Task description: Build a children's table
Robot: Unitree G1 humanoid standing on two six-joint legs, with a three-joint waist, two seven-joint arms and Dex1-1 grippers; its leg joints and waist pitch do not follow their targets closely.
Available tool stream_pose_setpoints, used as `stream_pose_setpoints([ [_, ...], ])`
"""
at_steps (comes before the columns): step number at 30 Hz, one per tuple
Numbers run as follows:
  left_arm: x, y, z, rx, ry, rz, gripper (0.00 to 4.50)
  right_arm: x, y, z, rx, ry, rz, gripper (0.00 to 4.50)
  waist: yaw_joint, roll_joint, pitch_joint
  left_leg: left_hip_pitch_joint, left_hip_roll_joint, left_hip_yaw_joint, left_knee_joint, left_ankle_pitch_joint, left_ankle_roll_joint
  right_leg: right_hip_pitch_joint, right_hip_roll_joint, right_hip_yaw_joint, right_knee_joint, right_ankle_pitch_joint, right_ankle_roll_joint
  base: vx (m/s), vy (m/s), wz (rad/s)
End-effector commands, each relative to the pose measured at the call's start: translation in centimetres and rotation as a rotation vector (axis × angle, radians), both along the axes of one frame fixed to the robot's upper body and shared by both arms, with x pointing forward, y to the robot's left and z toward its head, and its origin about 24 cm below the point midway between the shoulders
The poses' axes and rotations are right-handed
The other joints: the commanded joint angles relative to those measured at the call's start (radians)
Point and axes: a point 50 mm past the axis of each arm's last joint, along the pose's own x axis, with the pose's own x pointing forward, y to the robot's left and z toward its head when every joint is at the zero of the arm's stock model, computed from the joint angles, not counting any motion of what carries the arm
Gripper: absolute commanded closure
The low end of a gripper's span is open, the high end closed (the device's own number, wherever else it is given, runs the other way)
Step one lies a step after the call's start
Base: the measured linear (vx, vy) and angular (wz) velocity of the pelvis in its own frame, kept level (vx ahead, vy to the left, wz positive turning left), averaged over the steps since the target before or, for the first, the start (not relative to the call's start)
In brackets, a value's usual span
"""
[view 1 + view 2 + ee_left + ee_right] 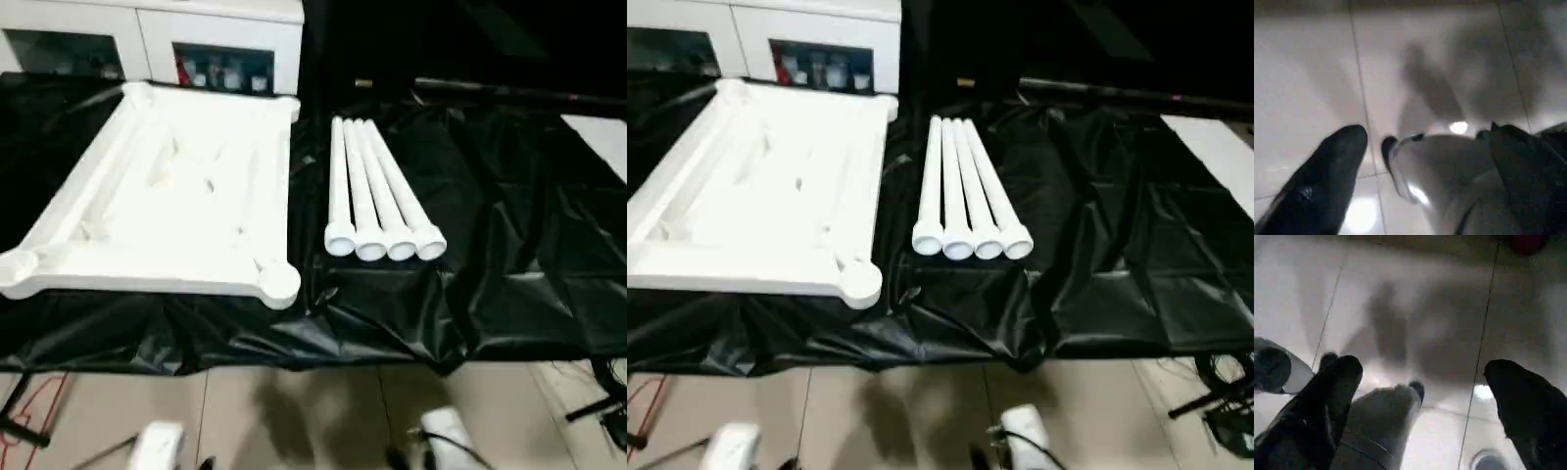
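— Where do the tabletop and four legs lie?
— Side by side on black sheeting, well ahead of us; our left hand and right hand hang over the floor, fingers spread, empty.

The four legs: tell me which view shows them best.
The left eye view: the four legs lie side by side on the black sheet, whole, socket ends toward the robot, right of the tabletop. The right eye view shows them equally whole. Both wrist views look at floor tiles.

White plastic tabletop and 4 legs on glossy, crinkled black sheet; shiny tiled floor.
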Motion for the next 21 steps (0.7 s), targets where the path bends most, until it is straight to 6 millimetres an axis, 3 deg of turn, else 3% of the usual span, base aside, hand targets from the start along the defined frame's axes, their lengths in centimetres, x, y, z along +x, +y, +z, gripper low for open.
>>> stream_pose_setpoints([
  [1,0.8,-0.1,1.4,-0.010,-0.083,-0.005,0.03,0.7,-0.3,1.5,0.030,-0.074,0.004,0.01,0.002,0.009,-0.002,0.006,0.070,-0.030,-0.092,-0.401,0.054,-0.002,-0.076,0.053,-0.102,-0.303,-0.144,0.000,0.000,0.00],
  [3,0.5,0.3,2.9,0.004,-0.145,0.002,0.03,0.1,-0.7,3.1,0.065,-0.118,-0.005,0.01,-0.001,0.009,0.005,0.013,0.067,-0.034,-0.093,-0.464,0.028,-0.014,-0.074,0.057,-0.114,-0.417,-0.113,0.000,0.000,0.00],
  [5,0.0,0.8,4.7,0.017,-0.202,0.002,0.03,-1.0,-1.3,4.9,0.069,-0.164,0.005,0.01,0.001,0.002,0.007,0.011,0.069,-0.043,-0.099,-0.490,0.013,-0.014,-0.074,0.057,-0.116,-0.446,-0.080,0.000,0.000,0.00],
  [6,0.0,0.8,4.7,0.017,-0.202,0.002,0.03,-1.0,-1.3,4.9,0.069,-0.164,0.005,0.01,0.001,0.002,0.007,0.011,0.069,-0.043,-0.099,-0.490,0.013,-0.014,-0.074,0.057,-0.116,-0.446,-0.080,0.000,0.000,0.00],
  [8,-0.6,1.0,6.6,0.028,-0.254,0.001,0.03,-1.7,-1.6,7.2,0.087,-0.209,-0.017,0.01,0.000,-0.003,0.006,0.002,0.067,-0.042,-0.099,-0.457,0.015,-0.009,-0.068,0.059,-0.108,-0.384,-0.061,0.000,0.000,0.00],
  [14,-1.3,0.6,10.9,0.026,-0.358,-0.021,0.03,-2.9,-1.7,11.4,0.135,-0.299,-0.024,0.01,-0.001,0.000,0.002,0.004,0.066,-0.041,-0.095,-0.432,0.014,-0.006,-0.065,0.059,-0.098,-0.290,-0.054,0.000,0.000,0.00],
  [18,0.1,0.6,14.6,0.062,-0.496,-0.011,0.03,-1.3,-1.6,15.2,0.190,-0.415,-0.047,0.01,-0.001,-0.001,-0.005,0.006,0.058,-0.036,-0.088,-0.360,0.022,0.000,-0.053,0.053,-0.083,-0.160,-0.053,0.000,0.000,0.00],
  [20,0.5,0.6,15.2,0.066,-0.521,-0.013,0.03,-0.9,-1.5,15.8,0.194,-0.433,-0.051,0.01,0.000,-0.001,-0.005,0.007,0.055,-0.035,-0.086,-0.344,0.020,0.001,-0.052,0.050,-0.082,-0.144,-0.047,0.000,0.000,0.00],
  [21,3.0,-0.1,17.6,0.065,-0.635,-0.043,0.03,1.4,-1.6,17.5,0.194,-0.512,-0.070,0.01,0.000,-0.006,-0.007,0.010,0.051,-0.037,-0.084,-0.331,0.012,0.003,-0.050,0.048,-0.075,-0.144,-0.044,0.000,0.000,0.00],
])
